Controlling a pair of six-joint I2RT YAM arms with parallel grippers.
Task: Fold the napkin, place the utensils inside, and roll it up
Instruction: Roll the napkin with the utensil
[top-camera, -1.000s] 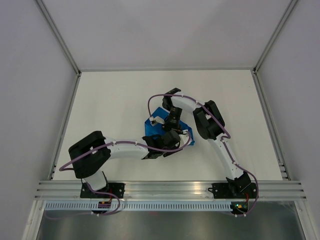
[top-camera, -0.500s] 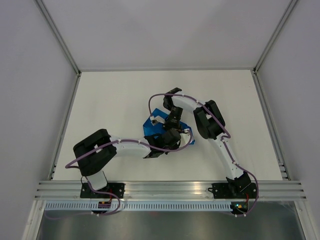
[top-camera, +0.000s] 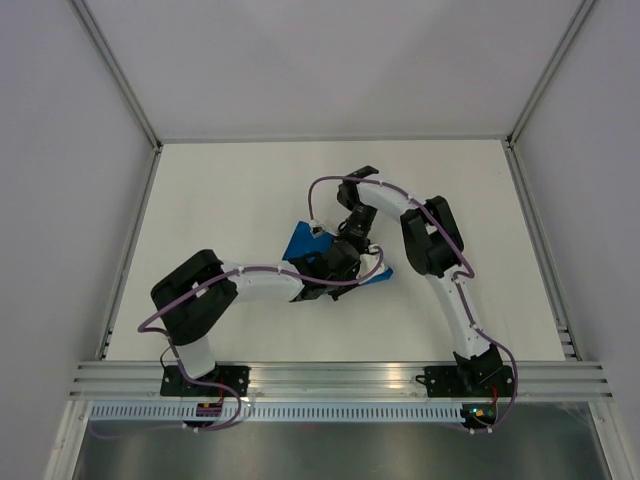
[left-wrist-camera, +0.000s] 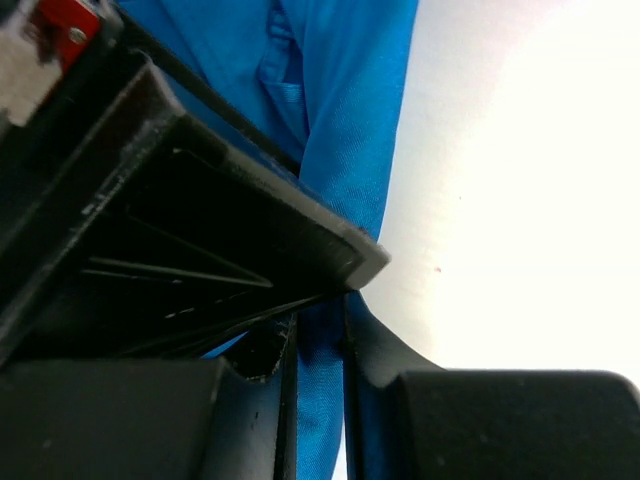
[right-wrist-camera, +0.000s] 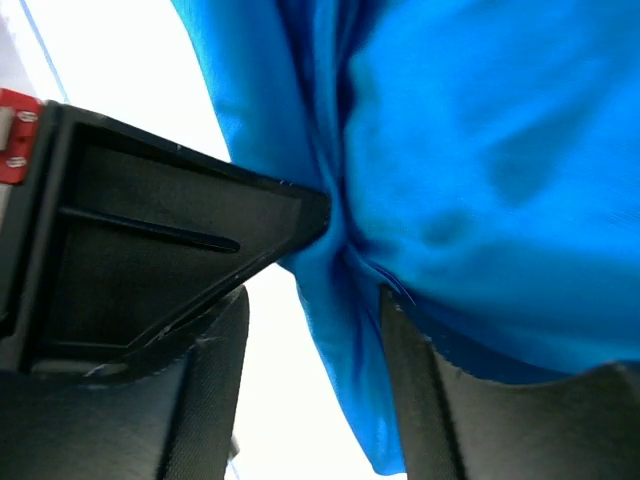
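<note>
The napkin (top-camera: 298, 241) lies near the middle of the table (top-camera: 220, 200), bunched beneath both tools where they meet. In the left wrist view a narrow fold of the cloth runs straight down between the two fingers of the left tool (left-wrist-camera: 320, 335). The fingers stand close together with only the blue strip between them, so this tool pinches the napkin. In the right wrist view the cloth sits between the fingers of the right tool (right-wrist-camera: 360, 260) as well. Here they are spread: one fingertip presses into a crease, and bare table shows in the gap beside the hanging fold.

The napkin is bright blue, plain and smooth-sheened, creased into soft ridges and gathered rather than flat. From above, one blue patch shows left of the tools and a smaller sliver shows at their right.

The left arm (top-camera: 260, 282) reaches low from its base toward the right, across the table. The right arm (top-camera: 430, 235) rises from its base, bends at the elbow and curls back leftward, its wrist pointing down onto the cloth.
</note>
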